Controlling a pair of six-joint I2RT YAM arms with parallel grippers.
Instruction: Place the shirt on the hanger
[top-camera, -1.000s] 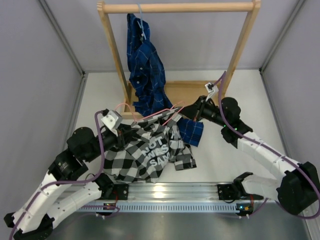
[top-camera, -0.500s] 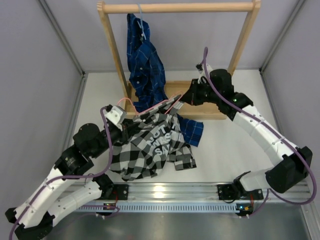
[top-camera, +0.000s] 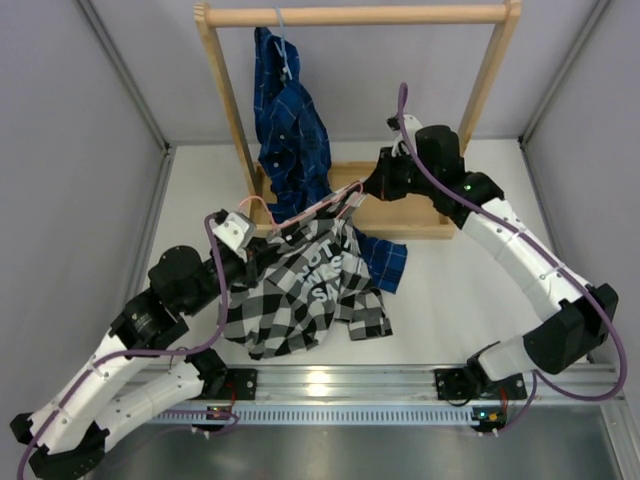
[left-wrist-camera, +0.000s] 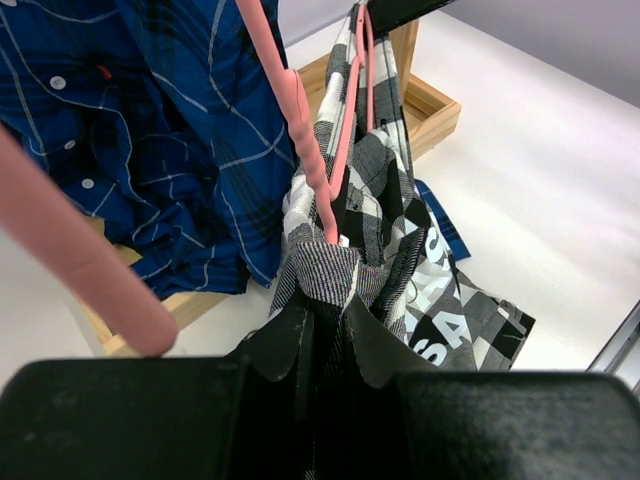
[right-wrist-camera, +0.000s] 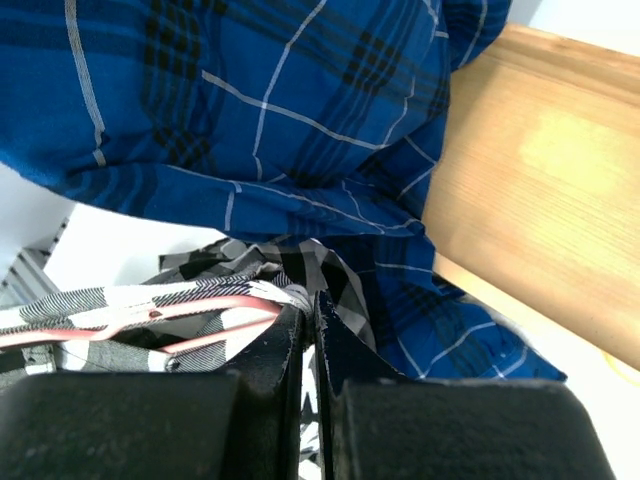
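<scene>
Lettering on the shirt (top-camera: 300, 290) showed most fully from overhead, where the garment hung over the tabletop (top-camera: 450, 290). Left wrist view alone revealed the left claw (left-wrist-camera: 322, 315) pressed together on a checked fold under the hanger (left-wrist-camera: 312, 170); right wrist view showed the right claw (right-wrist-camera: 308, 325) pinching the checked cloth by that pink wire.
</scene>
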